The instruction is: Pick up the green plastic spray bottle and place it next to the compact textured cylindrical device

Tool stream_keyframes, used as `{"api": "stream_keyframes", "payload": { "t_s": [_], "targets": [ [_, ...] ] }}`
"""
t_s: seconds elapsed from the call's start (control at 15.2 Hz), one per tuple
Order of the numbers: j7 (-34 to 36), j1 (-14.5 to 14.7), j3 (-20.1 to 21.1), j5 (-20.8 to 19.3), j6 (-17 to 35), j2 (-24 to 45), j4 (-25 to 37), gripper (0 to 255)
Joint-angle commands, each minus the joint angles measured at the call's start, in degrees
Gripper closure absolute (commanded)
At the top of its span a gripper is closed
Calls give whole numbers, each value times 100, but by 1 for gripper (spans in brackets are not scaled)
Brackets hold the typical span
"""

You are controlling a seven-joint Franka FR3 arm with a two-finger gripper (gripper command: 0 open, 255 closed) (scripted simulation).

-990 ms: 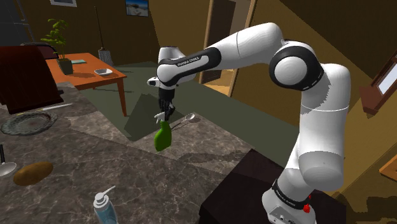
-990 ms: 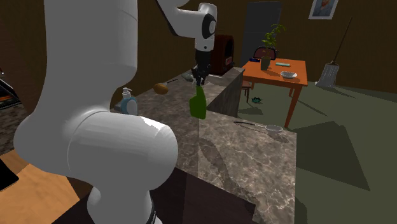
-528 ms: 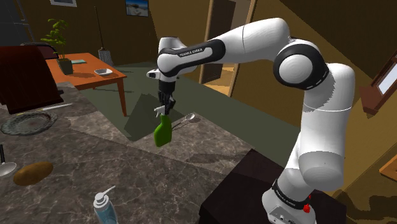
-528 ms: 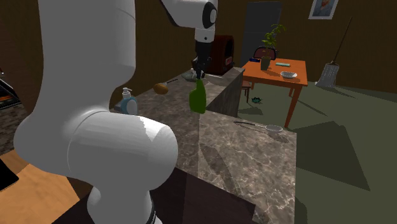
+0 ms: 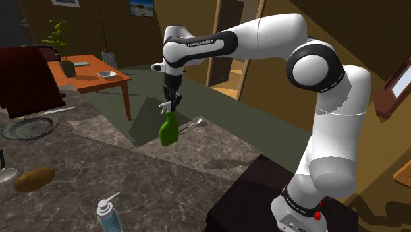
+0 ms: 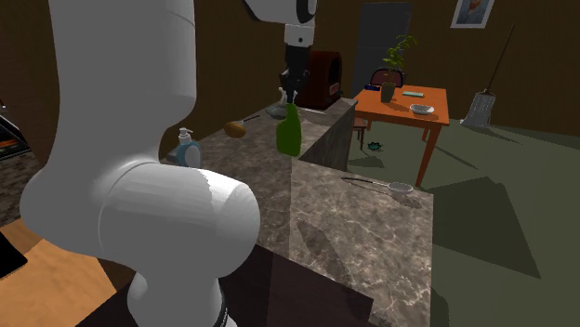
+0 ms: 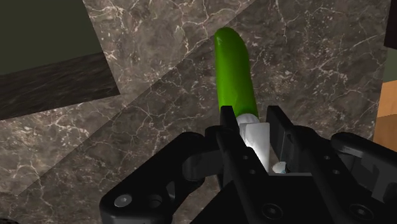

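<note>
Claw (image 5: 171, 105) pinches green spray bottle (image 5: 168, 130) by its head; it hangs near-vertical, base down.

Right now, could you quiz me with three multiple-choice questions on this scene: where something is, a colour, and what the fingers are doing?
1. Where is the green spray bottle?
A) standing on the marble counter
B) hanging in the air over the counter
C) lying flat on the counter

2. What colour is the bottle's top?
A) white
B) red
C) black

3. What are the fingers doing?
A) spread apart, touching nothing
B) clasping the bottle's top
C) pressed flat on the counter

Answers:
1 B: in the shoulder view it dangles from the fingers, clear of the stone.
2 A: the wrist view shows it white above the green body.
3 B: they grip the top from both sides.
</note>
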Motion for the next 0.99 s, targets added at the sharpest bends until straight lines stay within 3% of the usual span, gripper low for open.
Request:
{"api": "stream_keyframes", "payload": {
  "t_s": [0.0,0.92],
  "targets": [
    [13,-3,-3,-6,-151,-18,134,255],
    [104,-26,-13,-31,-1216,-41,1179,255]
  ]
}}
